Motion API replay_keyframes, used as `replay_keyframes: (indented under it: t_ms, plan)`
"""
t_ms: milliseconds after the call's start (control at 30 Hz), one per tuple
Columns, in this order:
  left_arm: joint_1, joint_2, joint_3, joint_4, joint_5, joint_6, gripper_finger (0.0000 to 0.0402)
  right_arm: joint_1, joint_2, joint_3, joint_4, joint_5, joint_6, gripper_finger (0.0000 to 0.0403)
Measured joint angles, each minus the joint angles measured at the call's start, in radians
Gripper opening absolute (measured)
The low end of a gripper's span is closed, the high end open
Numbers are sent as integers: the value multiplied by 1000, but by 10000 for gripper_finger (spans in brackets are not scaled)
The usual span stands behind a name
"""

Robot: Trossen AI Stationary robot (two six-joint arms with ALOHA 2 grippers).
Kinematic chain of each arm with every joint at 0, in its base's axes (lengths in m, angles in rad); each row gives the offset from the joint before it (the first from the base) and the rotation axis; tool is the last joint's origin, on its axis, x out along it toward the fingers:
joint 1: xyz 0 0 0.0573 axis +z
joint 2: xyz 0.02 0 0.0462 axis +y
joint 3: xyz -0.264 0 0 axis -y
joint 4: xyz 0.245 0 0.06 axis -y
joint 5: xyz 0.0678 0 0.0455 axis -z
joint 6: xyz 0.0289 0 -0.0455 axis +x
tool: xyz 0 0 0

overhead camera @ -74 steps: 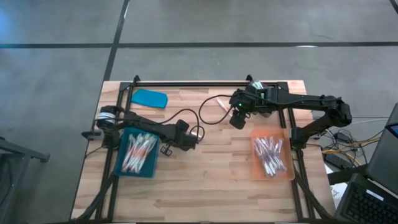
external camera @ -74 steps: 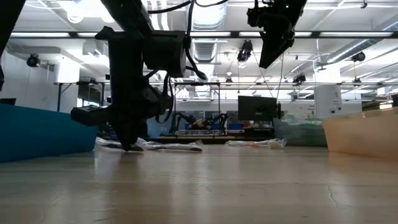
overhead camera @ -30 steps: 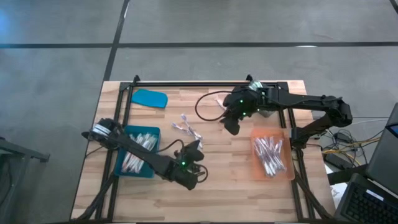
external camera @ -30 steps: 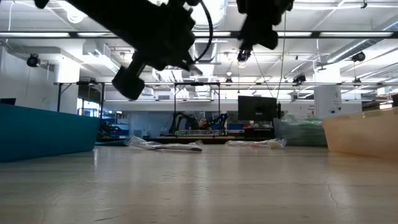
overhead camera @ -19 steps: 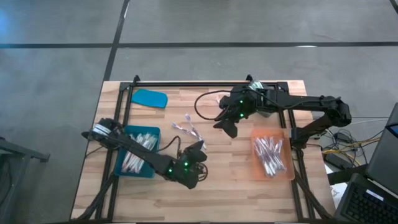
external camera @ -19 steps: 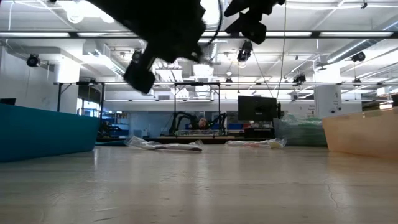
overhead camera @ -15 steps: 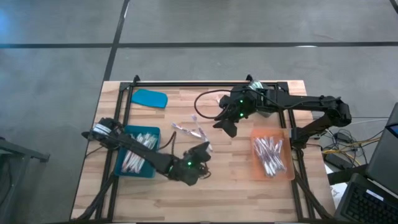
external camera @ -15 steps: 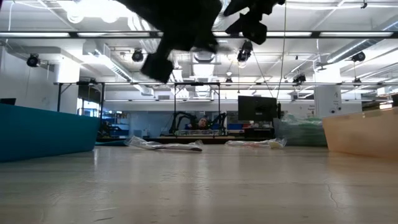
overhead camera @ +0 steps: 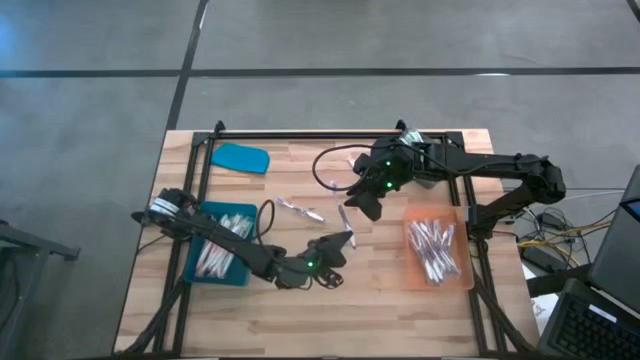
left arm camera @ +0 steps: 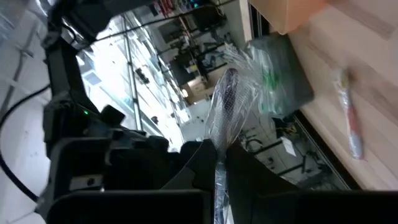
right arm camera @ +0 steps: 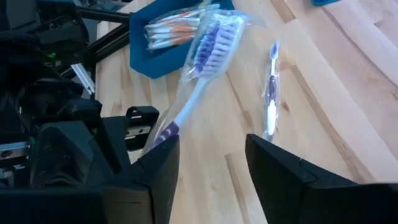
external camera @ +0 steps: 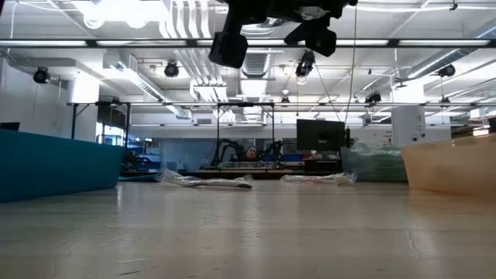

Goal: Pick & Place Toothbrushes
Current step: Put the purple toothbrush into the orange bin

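Note:
A wrapped toothbrush [right arm camera: 205, 56] with purple bristles sticks out of my left gripper [overhead camera: 344, 240], which is shut on it above the table's middle. My right gripper [right arm camera: 211, 171] hangs open just beyond the brush's head [overhead camera: 342, 214], and I cannot see it touching the brush. Two more wrapped toothbrushes lie flat on the wood. A blue tray [overhead camera: 196, 272] at the left and an orange tray [overhead camera: 412, 218] at the right each hold several toothbrushes. In the low view both grippers show only at the top edge. My left gripper pinches the wrapped toothbrush by its handle end [left arm camera: 217, 171] between its two fingers. The fingers lie about level and point toward the table's right and far side, along the brush. The brush is lifted clear, and its bristle head [left arm camera: 227, 99] sticks out past the fingertips.
A blue lid [overhead camera: 240, 157] lies at the far left. A black cable [overhead camera: 325, 170] loops over the far middle of the table, with one of the wrapped brushes [overhead camera: 353, 162] beside it. A black frame rail [overhead camera: 300, 134] runs along the far edge. Bare wood lies near the front edge.
My left gripper has risen and swung toward the table's right side, up to my right gripper, and has tipped from pointing down to about level. It has stayed shut on the toothbrush, which now points at the right gripper.

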Motion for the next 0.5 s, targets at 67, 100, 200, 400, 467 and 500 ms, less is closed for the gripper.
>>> replay_keyframes:
  t_ms: [67,100,200,400,467,500]
  plan:
    - [6,0,0,4,12,13,18,3,0,0,2,-3,12,173]
    - [11,0,0,3,18,19,18,4,0,0,5,-3,19,171]
    - [25,0,0,1,41,31,18,6,0,0,7,-4,30,169]
    - [49,0,-1,1,38,30,18,9,0,0,8,-18,46,181]
    - [53,0,-1,2,34,37,19,10,0,0,9,-47,50,188]
    - [54,0,-1,2,36,49,22,11,0,0,10,-54,50,191]
